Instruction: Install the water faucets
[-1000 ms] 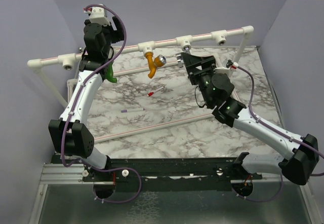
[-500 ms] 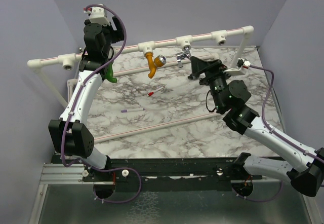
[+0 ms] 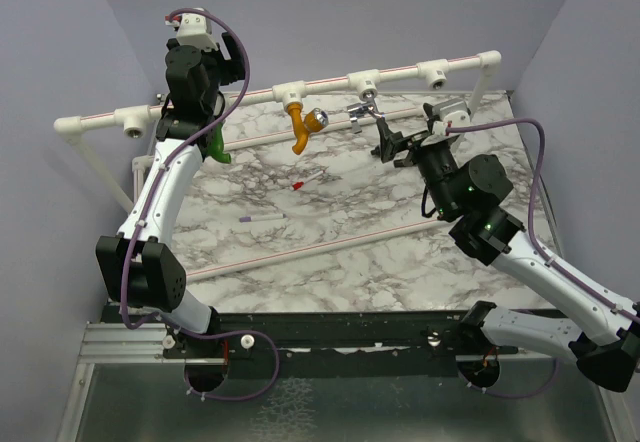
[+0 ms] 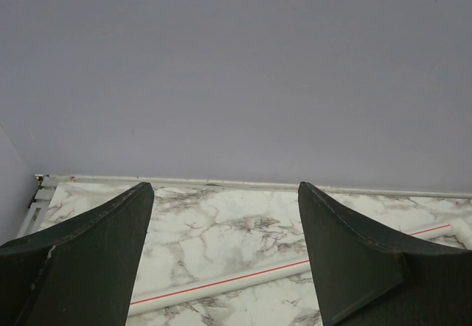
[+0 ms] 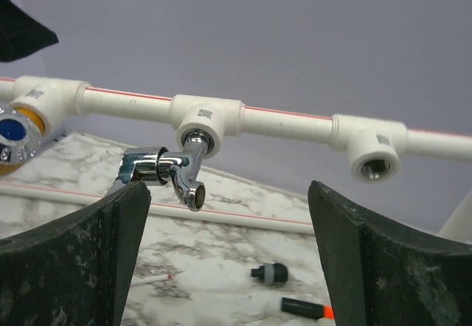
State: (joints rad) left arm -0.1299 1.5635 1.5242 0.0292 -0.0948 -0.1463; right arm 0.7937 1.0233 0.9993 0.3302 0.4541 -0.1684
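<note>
My right gripper [image 3: 390, 142] hangs with its jaws apart near the table's [image 3: 330, 262] far edge, just beside the grey faucet [image 3: 360, 112], which hangs from a tee on the white pipe rail [image 3: 330, 84]. The mustard-orange faucet [image 3: 300, 127] hangs from the next tee leftward. The green faucet [image 3: 219, 148] shows beside my left arm [image 3: 165, 177]. A red-tipped stick [image 3: 306, 180] and a purple-tipped stick [image 3: 262, 218] lie mid-table.

I see the marble desk [image 3: 340, 262], a white pipe rail [image 3: 325, 83] with tee joints [image 3: 437, 70] along the far edge, and a loose pipe [image 3: 300, 251] lying nearer. Red-tipped stick [image 3: 306, 180] and purple-tipped stick [image 3: 262, 218] sit mid-desk, apart.
</note>
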